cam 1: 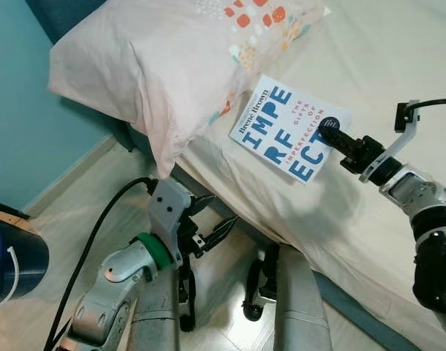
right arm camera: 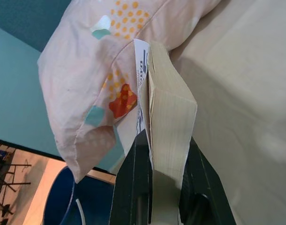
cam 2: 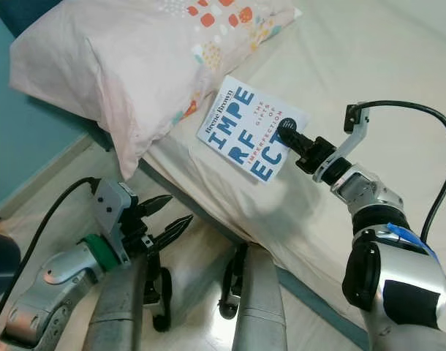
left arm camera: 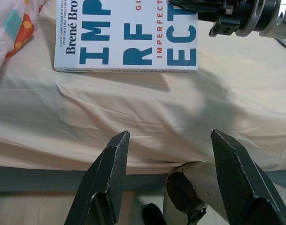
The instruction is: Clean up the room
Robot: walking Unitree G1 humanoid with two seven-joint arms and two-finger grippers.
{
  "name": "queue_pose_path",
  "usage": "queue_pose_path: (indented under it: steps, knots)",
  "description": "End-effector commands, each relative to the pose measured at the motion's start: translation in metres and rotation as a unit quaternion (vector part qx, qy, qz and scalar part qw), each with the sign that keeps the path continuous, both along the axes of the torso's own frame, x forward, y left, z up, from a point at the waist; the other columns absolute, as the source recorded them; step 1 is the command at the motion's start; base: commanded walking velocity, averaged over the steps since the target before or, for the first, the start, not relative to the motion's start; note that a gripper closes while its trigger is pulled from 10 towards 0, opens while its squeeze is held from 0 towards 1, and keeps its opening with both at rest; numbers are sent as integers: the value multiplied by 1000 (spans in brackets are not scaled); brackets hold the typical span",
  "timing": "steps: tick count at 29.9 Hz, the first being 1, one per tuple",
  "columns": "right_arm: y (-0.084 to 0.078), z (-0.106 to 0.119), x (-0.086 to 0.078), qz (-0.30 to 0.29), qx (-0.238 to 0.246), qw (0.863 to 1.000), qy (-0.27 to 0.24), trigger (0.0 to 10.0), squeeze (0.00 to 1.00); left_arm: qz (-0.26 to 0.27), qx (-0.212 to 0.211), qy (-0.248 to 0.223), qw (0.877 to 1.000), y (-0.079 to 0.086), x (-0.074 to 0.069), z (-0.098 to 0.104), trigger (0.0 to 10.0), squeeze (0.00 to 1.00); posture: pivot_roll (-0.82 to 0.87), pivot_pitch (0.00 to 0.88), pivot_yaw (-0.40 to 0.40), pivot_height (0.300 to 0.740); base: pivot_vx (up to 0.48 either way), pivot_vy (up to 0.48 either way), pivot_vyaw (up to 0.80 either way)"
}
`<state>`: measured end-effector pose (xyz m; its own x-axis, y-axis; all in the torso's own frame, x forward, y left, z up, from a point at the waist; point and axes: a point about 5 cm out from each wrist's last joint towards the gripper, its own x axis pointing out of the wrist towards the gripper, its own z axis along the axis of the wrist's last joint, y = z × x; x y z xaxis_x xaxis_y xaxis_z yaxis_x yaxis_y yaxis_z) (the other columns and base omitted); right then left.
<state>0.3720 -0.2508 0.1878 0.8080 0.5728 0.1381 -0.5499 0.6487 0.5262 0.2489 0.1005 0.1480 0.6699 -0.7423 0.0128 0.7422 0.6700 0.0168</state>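
The book is held above the bed, just beside the pillow, with one edge clamped between the fingers of the right claw. It is a thin paperback: light, probably flexible, with a smooth cover that may slip. A hold deep over the page block, near the spine, limits sagging. The left claw hangs with its fingers spread, low beside the bed edge, empty. A blue bin stands on the floor.
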Motion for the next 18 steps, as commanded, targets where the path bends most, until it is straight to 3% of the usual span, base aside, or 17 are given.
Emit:
queue_pose_path:
  steps: [1, 6, 18]
  knots:
    - [-2, -9, -5, 14, 6, 1000, 13, 10000, 0, -14, 1, 13, 1000, -2, -7, -4, 10000, 0, 178, 367, 8, 605, 0, 0, 0]
    - [-1, -11, -7, 35, -12, 999, 19, 10000, 0, -20, 2, 16, 1000, -2, -9, -3, 10000, 0, 179, 366, 7, 605, 0, 0, 0]
    - [-6, -13, -5, -5, -23, 1000, 15, 10000, 0, -28, 9, 15, 999, -2, -9, -2, 10000, 0, 185, 355, 16, 605, 0, 0, 0]
